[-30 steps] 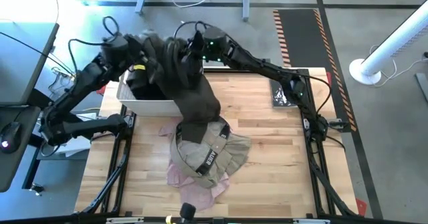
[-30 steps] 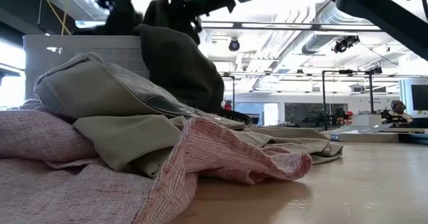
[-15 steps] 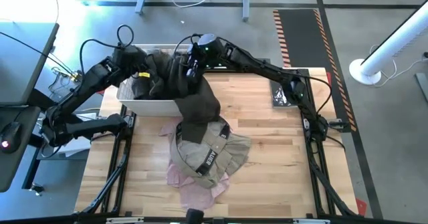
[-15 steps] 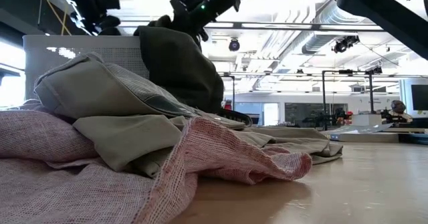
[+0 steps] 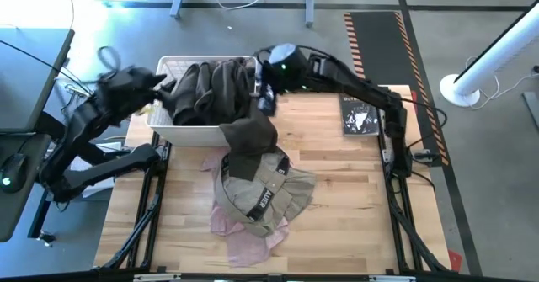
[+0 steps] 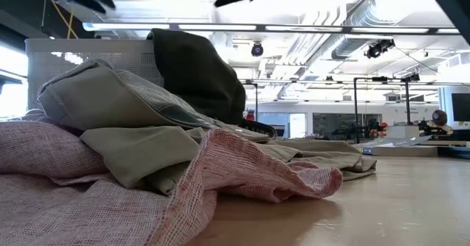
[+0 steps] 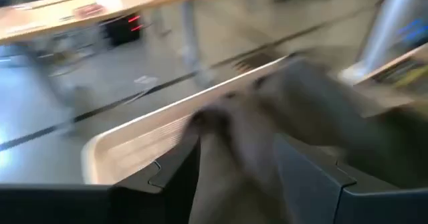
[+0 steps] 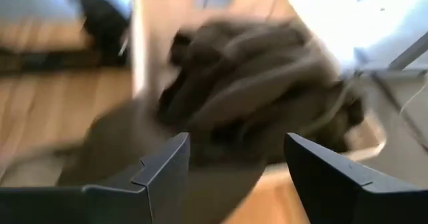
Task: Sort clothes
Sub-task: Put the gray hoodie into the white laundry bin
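A dark olive-brown garment (image 5: 215, 88) lies bunched in the white basket (image 5: 181, 135) at the table's far left. Its lower part (image 5: 249, 135) hangs over the basket's near rim onto the pile. The pile holds a khaki garment with a black lettered band (image 5: 263, 194) and, under it, a pale pink one (image 5: 244, 242). My left gripper (image 5: 156, 84) (image 7: 237, 150) hovers open just left of the basket. My right gripper (image 5: 265, 87) (image 8: 235, 147) hovers open above the basket's right end. Neither has anything between its fingers.
A black book (image 5: 360, 117) lies at the table's far right. Bare wood (image 5: 345, 206) stretches right of the pile. In the low view the khaki (image 6: 110, 99) and pink cloth (image 6: 242, 165) fill the foreground, with the basket wall (image 6: 81, 55) behind them.
Both grippers have opened and let go of the dark olive-brown garment, whose upper part has dropped into the basket while its lower part stays draped over the near rim. My left gripper has drawn back toward the table's left edge. My right gripper has gone right.
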Robot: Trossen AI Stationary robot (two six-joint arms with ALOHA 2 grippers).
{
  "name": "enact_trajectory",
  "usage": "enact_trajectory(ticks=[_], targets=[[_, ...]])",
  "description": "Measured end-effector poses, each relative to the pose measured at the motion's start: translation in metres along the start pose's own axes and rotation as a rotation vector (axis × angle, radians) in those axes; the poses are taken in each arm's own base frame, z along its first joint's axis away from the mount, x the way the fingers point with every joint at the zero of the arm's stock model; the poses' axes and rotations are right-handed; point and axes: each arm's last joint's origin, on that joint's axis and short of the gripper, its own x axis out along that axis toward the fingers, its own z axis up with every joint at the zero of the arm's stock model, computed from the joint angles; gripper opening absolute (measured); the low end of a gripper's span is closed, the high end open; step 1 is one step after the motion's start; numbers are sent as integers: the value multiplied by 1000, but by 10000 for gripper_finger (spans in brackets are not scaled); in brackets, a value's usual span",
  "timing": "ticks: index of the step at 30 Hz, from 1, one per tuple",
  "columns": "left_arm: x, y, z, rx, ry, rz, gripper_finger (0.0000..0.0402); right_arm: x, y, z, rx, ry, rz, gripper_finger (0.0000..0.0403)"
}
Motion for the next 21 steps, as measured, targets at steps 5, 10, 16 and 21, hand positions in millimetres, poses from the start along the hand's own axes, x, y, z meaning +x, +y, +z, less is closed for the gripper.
enact_trajectory(ticks=[5, 10, 16, 21], targets=[[-29, 2, -21, -117, -85, -214, 176, -3, 31, -26, -61, 274, 96, 240], [-36, 4, -51, -164, -118, -265, 168, 30, 58, -62, -49, 451, 62, 240], [-36, 3, -56, -212, -258, -349, 165, 58, 64, -110, 52, 552, -41, 240], [-35, -1, -54, -201, -273, -452, 165, 72, 61, -138, 178, 433, -28, 240]])
